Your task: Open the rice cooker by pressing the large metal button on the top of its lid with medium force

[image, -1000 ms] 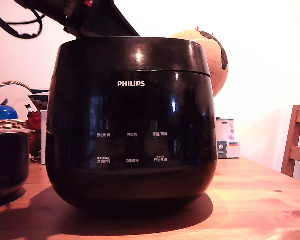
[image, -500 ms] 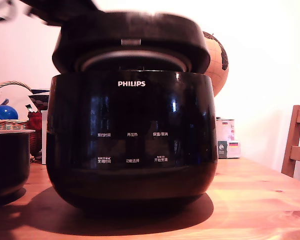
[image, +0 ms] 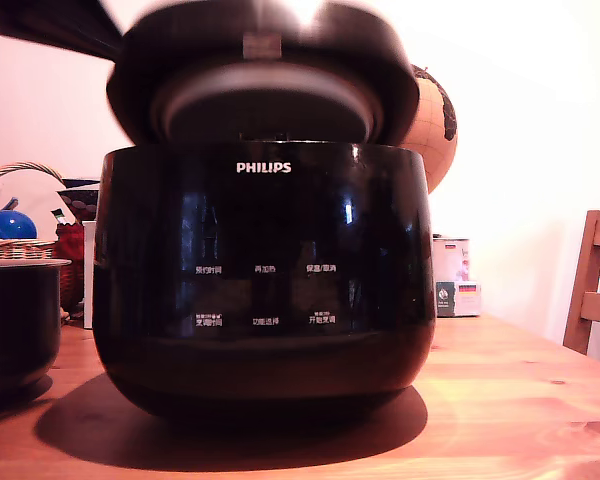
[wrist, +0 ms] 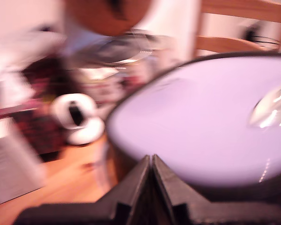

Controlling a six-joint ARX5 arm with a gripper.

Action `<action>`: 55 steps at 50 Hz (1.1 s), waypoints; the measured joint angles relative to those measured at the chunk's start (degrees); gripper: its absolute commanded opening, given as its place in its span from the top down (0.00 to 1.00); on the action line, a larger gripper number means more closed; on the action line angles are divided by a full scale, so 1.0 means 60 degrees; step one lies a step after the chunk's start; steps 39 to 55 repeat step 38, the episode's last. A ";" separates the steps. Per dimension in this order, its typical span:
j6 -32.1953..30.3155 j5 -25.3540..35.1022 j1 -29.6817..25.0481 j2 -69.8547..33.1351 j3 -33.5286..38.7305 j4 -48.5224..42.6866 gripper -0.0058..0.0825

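glossy black lid stands raised and tilted above the rice cooker on the desk, grey inner plate showing, latch evidently released. gripper jaws pressed together, fit for pushing, holding nothing.

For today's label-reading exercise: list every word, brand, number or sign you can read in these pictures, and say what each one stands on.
"PHILIPS": white letters on the front of the rice cooker, just under the raised lid.
Six small white Chinese labels lower on the cooker's front: too small to read.
Print on the small box behind, at the exterior view's right: too small to read.
Wrist view: blurred, nothing readable.
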State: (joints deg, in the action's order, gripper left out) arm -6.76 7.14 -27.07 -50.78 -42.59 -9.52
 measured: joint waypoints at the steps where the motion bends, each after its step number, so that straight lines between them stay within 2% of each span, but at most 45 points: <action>1: 0.0000 -0.0004 0.0080 0.0087 0.0004 -0.0047 0.96; 24: -0.0164 -0.0637 0.1351 0.1322 0.0015 -0.1348 0.96; 55: -0.0164 -0.0637 0.1395 0.1395 0.0015 -0.1348 0.96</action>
